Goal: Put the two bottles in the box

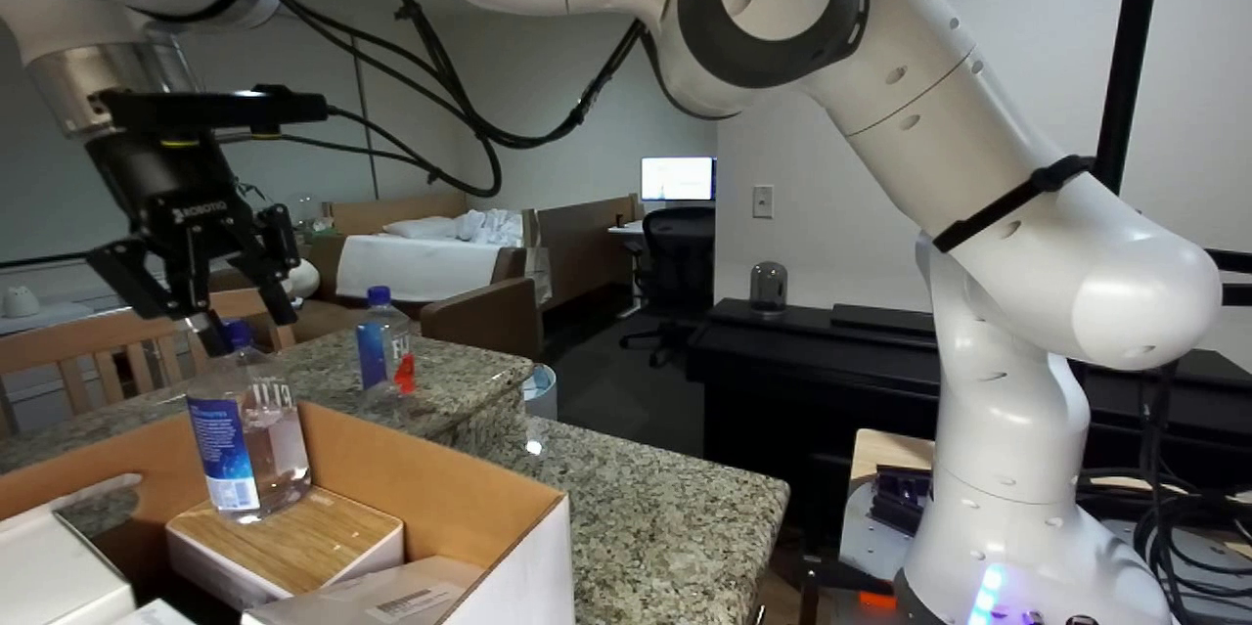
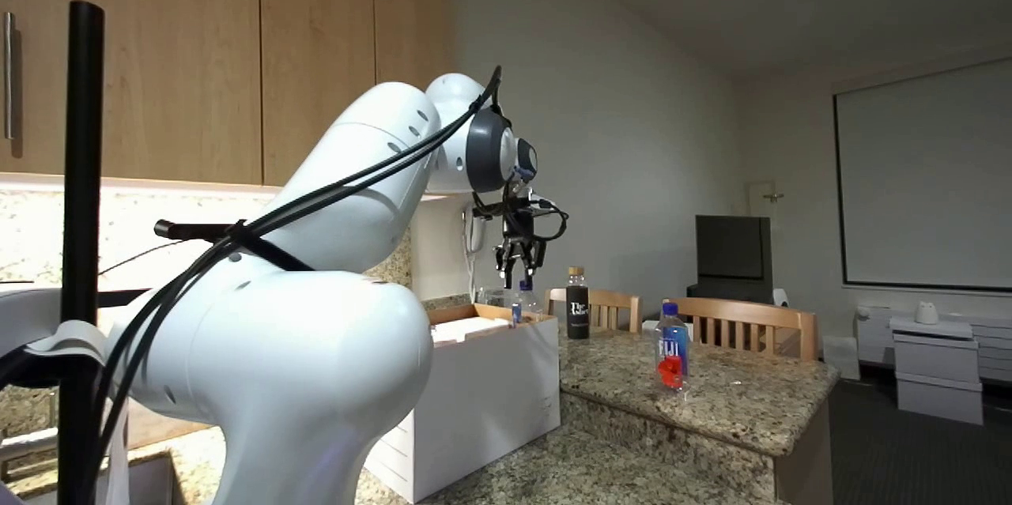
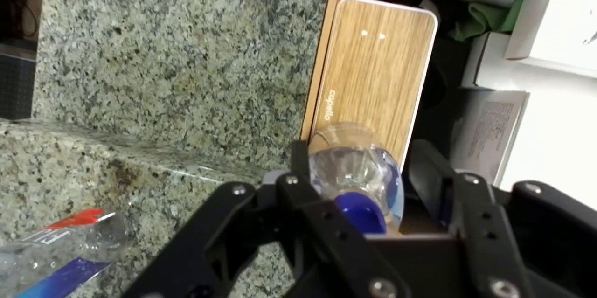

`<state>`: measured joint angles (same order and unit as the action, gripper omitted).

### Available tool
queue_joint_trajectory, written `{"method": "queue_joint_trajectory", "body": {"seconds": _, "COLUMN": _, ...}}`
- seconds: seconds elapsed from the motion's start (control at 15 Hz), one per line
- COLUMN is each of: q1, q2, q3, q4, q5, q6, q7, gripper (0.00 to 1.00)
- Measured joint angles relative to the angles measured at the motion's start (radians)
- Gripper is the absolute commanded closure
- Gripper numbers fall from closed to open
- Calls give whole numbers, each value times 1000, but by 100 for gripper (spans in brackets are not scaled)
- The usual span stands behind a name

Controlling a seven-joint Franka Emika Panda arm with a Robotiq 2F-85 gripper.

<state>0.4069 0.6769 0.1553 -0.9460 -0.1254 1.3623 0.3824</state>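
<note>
"ROBOTIQ" is printed on the gripper point(image 1: 246, 327). In an exterior view, "FIJI" can be read on the red-marked bottle point(image 2: 670, 343), and "The" on the black bottle point(image 2: 578, 311), whose second line is blurred. In the wrist view, "capello" is lettered on the wood-topped case point(image 3: 375, 69). The fine print on the blue label point(image 1: 223, 449) of the boxed bottle point(image 1: 250, 434) cannot be read.

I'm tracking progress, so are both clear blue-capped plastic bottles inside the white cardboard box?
No, one clear blue-capped plastic bottle stands on the speckled granite counter, outside the white cardboard box.
</note>
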Motion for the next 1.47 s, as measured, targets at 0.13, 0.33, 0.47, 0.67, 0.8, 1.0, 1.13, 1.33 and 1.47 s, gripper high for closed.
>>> {"method": "queue_joint_trajectory", "body": {"seconds": 0.13, "q1": 0, "q2": 27, "q3": -13, "q4": 58, "q5": 16, "q6": -67, "q7": 0, "gripper": 1}}
{"method": "queue_joint_trajectory", "body": {"seconds": 0.33, "q1": -2, "q2": 55, "q3": -45, "q4": 144, "q5": 17, "q6": -117, "q7": 1, "gripper": 0}}
{"method": "queue_joint_trajectory", "body": {"seconds": 0.47, "q1": -5, "q2": 54, "q3": -75, "q4": 189, "q5": -1, "q6": -108, "q7": 25, "gripper": 0}}
{"method": "queue_joint_trajectory", "body": {"seconds": 0.67, "q1": -24, "q2": 48, "q3": -126, "q4": 243, "q5": -11, "q6": -58, "q7": 62, "gripper": 0}}
{"method": "queue_joint_trajectory", "body": {"seconds": 0.8, "q1": -54, "q2": 45, "q3": -154, "q4": 261, "q5": -11, "q6": -21, "q7": 66, "gripper": 0}}
{"method": "queue_joint_trajectory", "body": {"seconds": 1.0, "q1": -129, "q2": 45, "q3": -183, "q4": 263, "q5": -3, "q6": 27, "q7": 66, "gripper": 0}}
{"method": "queue_joint_trajectory", "body": {"seconds": 1.13, "q1": -188, "q2": 49, "q3": -192, "q4": 262, "q5": 6, "q6": 39, "q7": 66, "gripper": 0}}
{"method": "queue_joint_trajectory", "body": {"seconds": 1.33, "q1": -268, "q2": 67, "q3": -195, "q4": 257, "q5": 31, "q6": 61, "q7": 62, "gripper": 0}}
{"method": "queue_joint_trajectory", "body": {"seconds": 1.47, "q1": -308, "q2": 90, "q3": -193, "q4": 255, "q5": 56, "q6": 70, "q7": 60, "gripper": 0}}
